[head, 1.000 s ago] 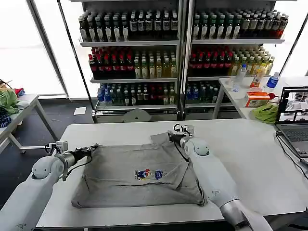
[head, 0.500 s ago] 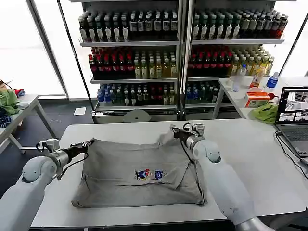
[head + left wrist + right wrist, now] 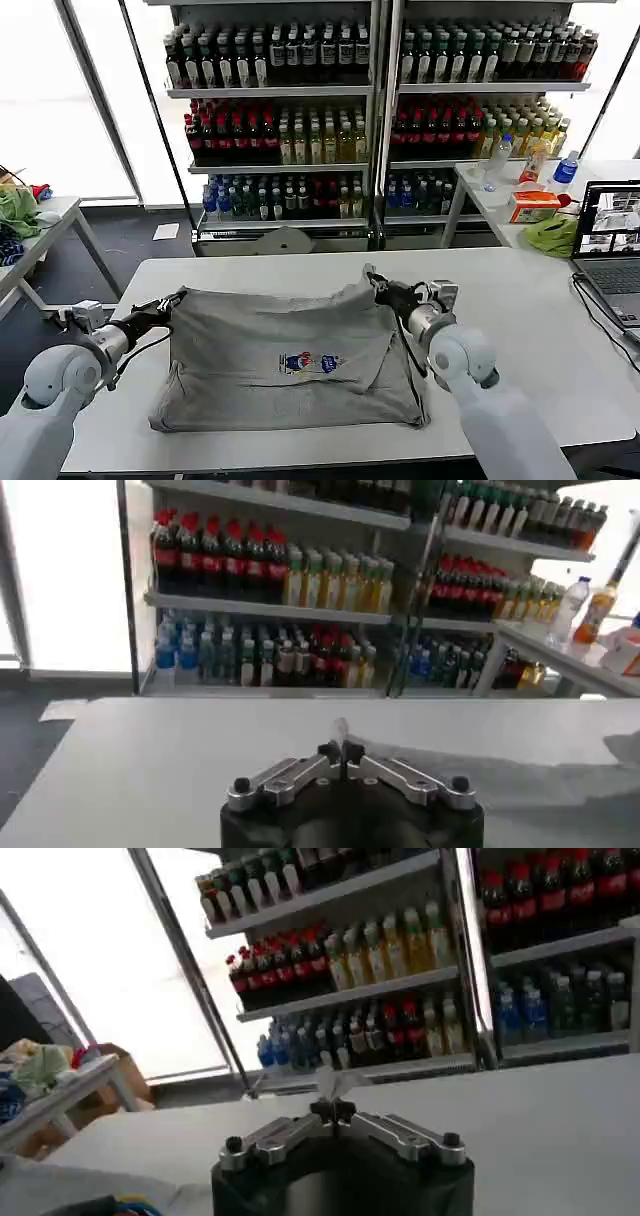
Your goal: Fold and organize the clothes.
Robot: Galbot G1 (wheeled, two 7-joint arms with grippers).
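Now, shirt: one light grey shirt lies near the middle of the white counter, with a small colourful print on its front. Its near hem lies flat close to the near edge. Its far edge is held up off the counter at both ends.
Left gripper: the left gripper is by the left edge of the counter. Its fingers are pressed together on the far left corner of the shirt, with a thin bit of grey cloth sticking out between them.
Right gripper: the right gripper is past the middle of the counter, toward the far edge. Its fingers are closed tight on the far right corner of the shirt, and a little point of cloth pokes out.
Right side of counter: a laptop sits open at the right edge, well apart from the shirt.
Behind the counter: tall shelves are full of drink bottles.
Other tables: a table at the far right holds bottles, a box and a lime-green cloth. A small table at the left holds green and blue cloths.
In the way: nothing lies on the shirt or between the grippers.
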